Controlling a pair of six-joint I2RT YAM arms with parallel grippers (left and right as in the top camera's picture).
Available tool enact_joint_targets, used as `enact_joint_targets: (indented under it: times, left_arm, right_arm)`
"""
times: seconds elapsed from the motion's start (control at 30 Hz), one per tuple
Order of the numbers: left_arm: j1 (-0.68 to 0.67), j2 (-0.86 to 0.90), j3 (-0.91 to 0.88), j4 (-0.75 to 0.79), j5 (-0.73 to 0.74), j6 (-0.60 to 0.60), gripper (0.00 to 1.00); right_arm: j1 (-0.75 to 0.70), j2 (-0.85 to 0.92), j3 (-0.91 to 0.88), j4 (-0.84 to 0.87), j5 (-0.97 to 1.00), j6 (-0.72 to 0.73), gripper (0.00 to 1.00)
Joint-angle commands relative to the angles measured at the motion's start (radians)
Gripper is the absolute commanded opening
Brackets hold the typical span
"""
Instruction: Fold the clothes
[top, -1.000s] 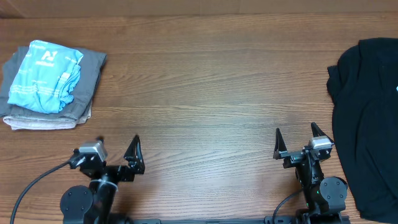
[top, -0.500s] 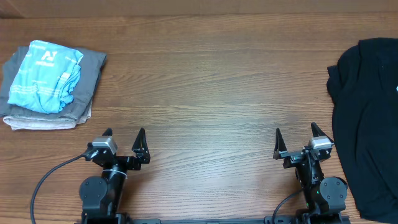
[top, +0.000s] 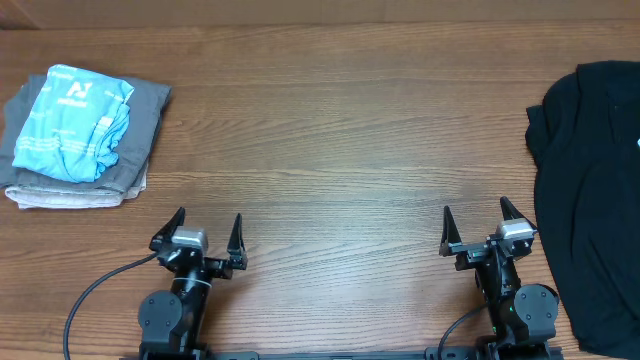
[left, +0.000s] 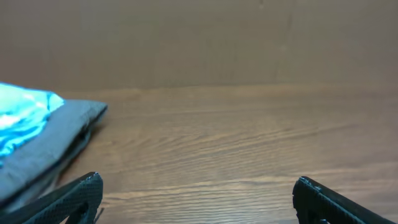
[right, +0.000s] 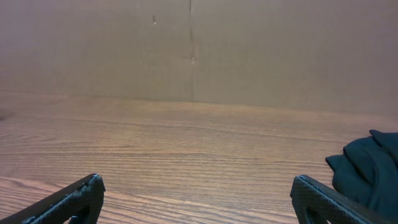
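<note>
A folded light blue T-shirt with white print lies on a folded grey garment at the table's far left. In the left wrist view the blue shirt and the grey garment sit at the left edge. A black garment lies spread at the right edge, and its bunched end shows in the right wrist view. My left gripper stands open near the front edge, with nothing between its fingers. The right gripper is open too, just left of the black garment.
The wooden table stretches between the two piles. A beige towel-like layer lies under the grey garment. A brown wall stands behind the table. A black cable runs from the left arm's base.
The left arm has swung to the right and straightened, so its fingers now point straight away from the front edge. The right arm and the garments have not moved.
</note>
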Motion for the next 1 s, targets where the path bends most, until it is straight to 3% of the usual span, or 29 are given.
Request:
enact_joint_targets:
  times: [0.0,0.33,0.67,0.97]
  left_arm:
    - [-0.014,-0.014,-0.009,0.001,-0.038,0.163,1.0]
    - [-0.014,-0.014,-0.009,-0.002,-0.09,0.17,1.0]
    - [-0.014,-0.014,-0.009,0.009,-0.189,0.01,1.0]
    - [-0.013,-0.014,-0.009,0.009,-0.179,0.002,1.0]
  right_arm:
    - [-0.003,-0.011,-0.011,0.008,0.009,-0.003,1.0]
    - [-0.003,-0.011,-0.011,0.008,0.009,-0.004,1.0]
    - [-0.003,-0.011,-0.011,0.008,0.009,-0.004,1.0]
    - [-0.003,-0.011,-0.011,0.008,0.009,-0.003,1.0]
